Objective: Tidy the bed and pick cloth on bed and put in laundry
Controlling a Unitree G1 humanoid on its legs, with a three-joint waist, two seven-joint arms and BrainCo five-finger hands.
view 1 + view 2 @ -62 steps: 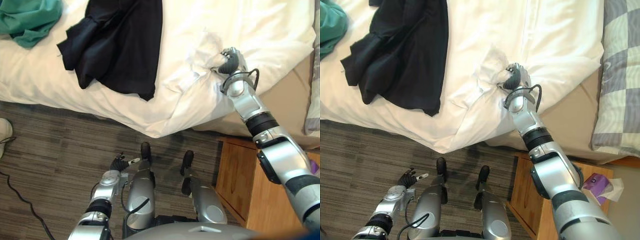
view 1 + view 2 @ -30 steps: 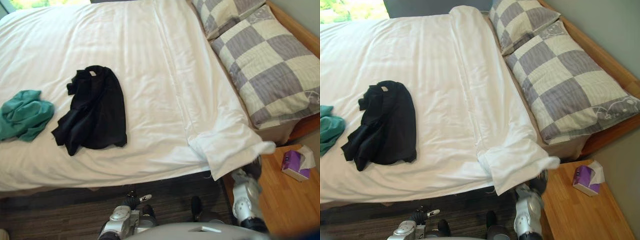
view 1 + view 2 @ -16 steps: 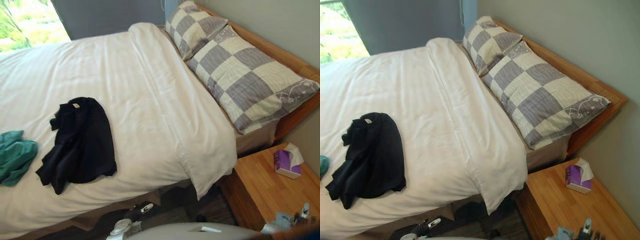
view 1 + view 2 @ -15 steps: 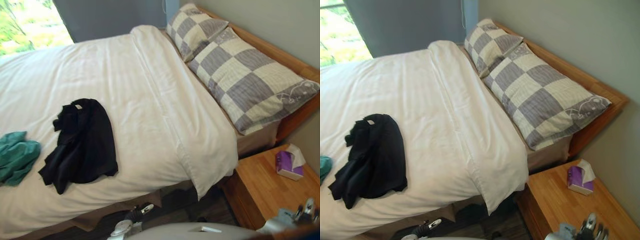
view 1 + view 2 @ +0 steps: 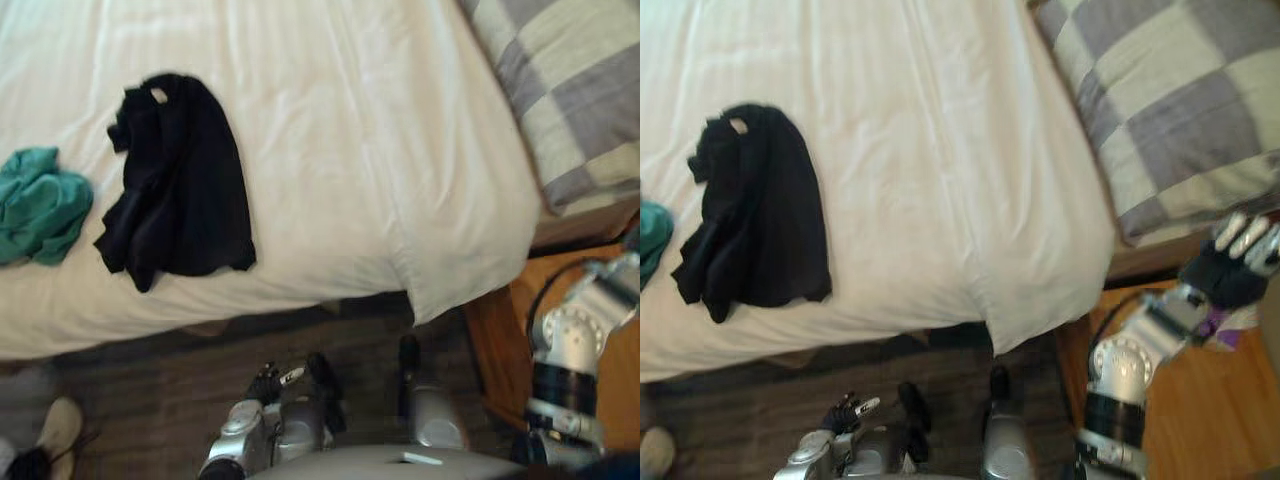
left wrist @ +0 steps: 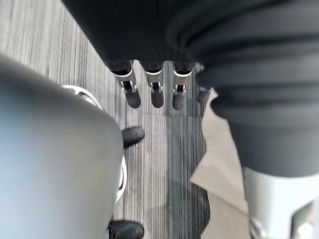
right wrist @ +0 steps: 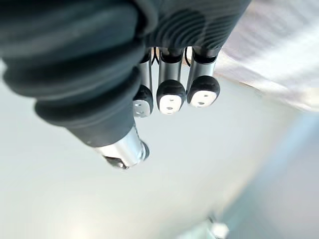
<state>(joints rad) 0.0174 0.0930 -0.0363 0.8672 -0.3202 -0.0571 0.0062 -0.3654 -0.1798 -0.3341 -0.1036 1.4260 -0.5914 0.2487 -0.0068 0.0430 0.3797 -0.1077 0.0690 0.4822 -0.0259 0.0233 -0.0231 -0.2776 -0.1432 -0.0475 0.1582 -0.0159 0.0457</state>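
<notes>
My right hand (image 5: pixel 1230 270), at frame right, and my left hand (image 6: pixel 156 94), lower left, are both empty, the right nearly closed, the left spread. Green cloth (image 5: pixel 650 240): cut off at left edge.

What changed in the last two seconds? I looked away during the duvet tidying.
The right hand let go of the white duvet and drew back; it is now nearly closed beside the checked pillow, above the nightstand. The duvet lies flat, its corner hanging down. The black garment and the green cloth stayed put; the low left hand rose slightly.
</notes>
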